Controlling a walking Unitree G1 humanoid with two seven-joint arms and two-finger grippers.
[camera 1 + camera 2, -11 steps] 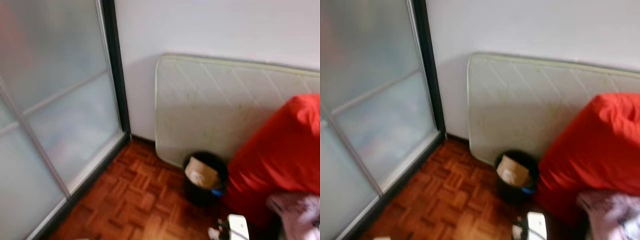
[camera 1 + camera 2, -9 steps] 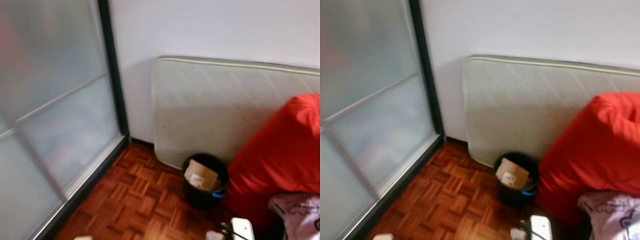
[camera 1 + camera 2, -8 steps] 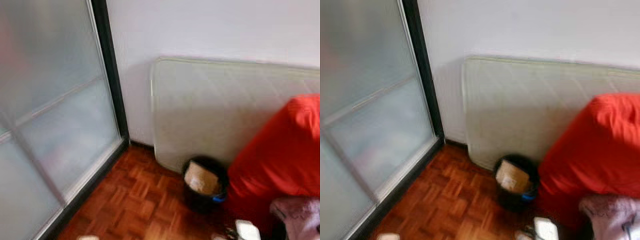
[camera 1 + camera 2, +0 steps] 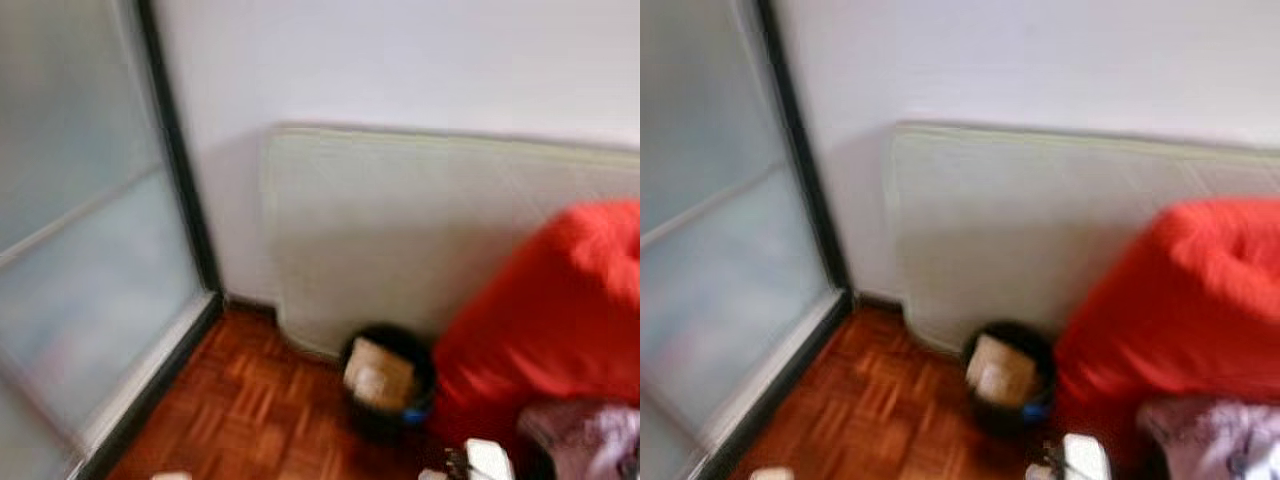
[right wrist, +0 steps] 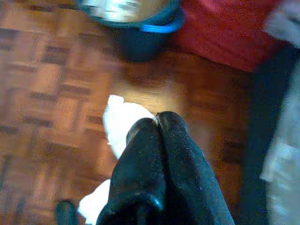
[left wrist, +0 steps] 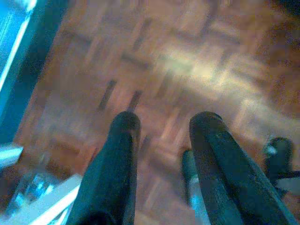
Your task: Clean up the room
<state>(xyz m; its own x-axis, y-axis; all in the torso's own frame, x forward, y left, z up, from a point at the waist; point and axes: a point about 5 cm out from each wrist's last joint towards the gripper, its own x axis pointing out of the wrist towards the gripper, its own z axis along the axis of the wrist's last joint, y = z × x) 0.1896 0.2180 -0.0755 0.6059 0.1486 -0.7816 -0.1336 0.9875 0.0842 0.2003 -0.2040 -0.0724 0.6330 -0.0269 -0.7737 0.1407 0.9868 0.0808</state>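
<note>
Carrying a white crumpled tissue (image 5: 123, 123) pinched between the closed fingers of the right tool (image 5: 157, 121), the robot stands over parquet floor (image 4: 240, 410), with a black waste bin (image 4: 385, 395) near the foot of a mattress (image 4: 400, 230) that leans against the wall. The bin sits just beside a red beanbag (image 4: 555, 310) and already holds a piece of cardboard (image 4: 377, 373) that covers much of its mouth. The left tool (image 6: 164, 126) hangs with fingers apart, holding nothing, above floor with a few things lying on it. Risk one: the head views are blurred, so the approach to the bin may be misjudged and the release made short of the rim, leaving the tissue on the floor. Risk two: the cardboard could deflect the tissue back out. Risk three: only a corner of the tissue appears pinched; it may slip free in transit. Risk four: other things lie on the floor and could be stepped on.
</note>
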